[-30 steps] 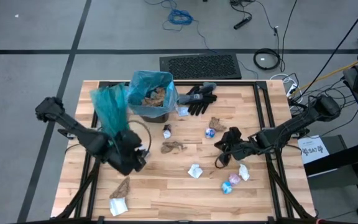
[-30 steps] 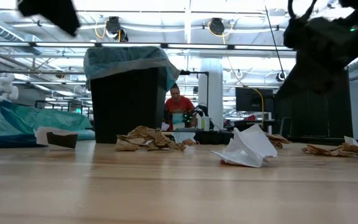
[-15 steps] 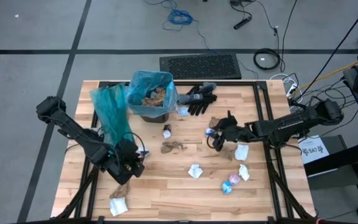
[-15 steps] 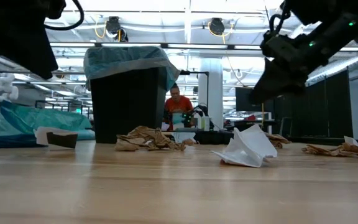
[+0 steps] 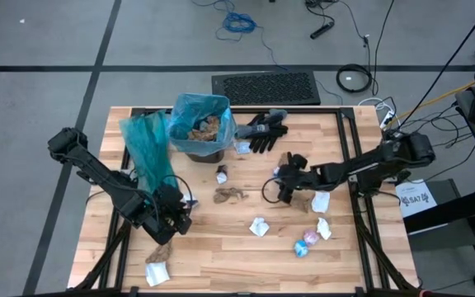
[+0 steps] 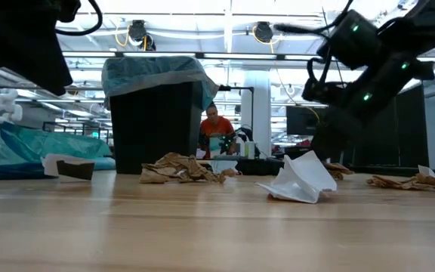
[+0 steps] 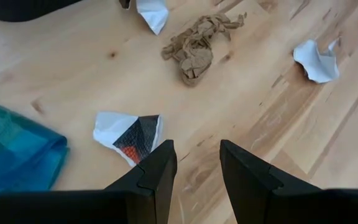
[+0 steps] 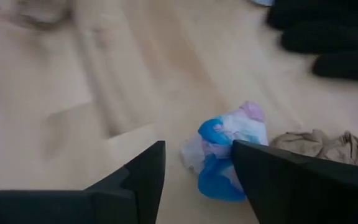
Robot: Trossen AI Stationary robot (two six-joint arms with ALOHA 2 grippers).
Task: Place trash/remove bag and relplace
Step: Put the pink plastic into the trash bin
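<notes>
Crumpled trash lies scattered on the wooden table (image 5: 221, 247): a blue-pink wrapper (image 8: 225, 149) (image 5: 279, 175), brown scraps (image 5: 231, 195) (image 5: 287, 162), and white scraps (image 5: 258, 226) (image 5: 320, 200). The black bin (image 5: 200, 124), lined with a teal bag, stands at the far left with scraps inside. My right gripper (image 8: 197, 180) (image 5: 281, 188) hangs open just short of the blue-pink wrapper and touches nothing. My left gripper (image 7: 196, 168) (image 5: 171, 219) is open low over the near left of the table, beside a white-black-red scrap (image 7: 129, 134).
A spare teal bag (image 5: 147, 148) lies left of the bin. Black gloves (image 5: 262, 132) lie to the bin's right. Another blue-pink wrapper (image 5: 306, 242) and a white scrap (image 5: 324, 228) sit near the front right. More scraps (image 5: 159, 260) lie at the near left.
My right gripper has gone toward the table's left, ending by the blue-pink wrapper. My left gripper has come down and a little toward the near edge, then kept still.
</notes>
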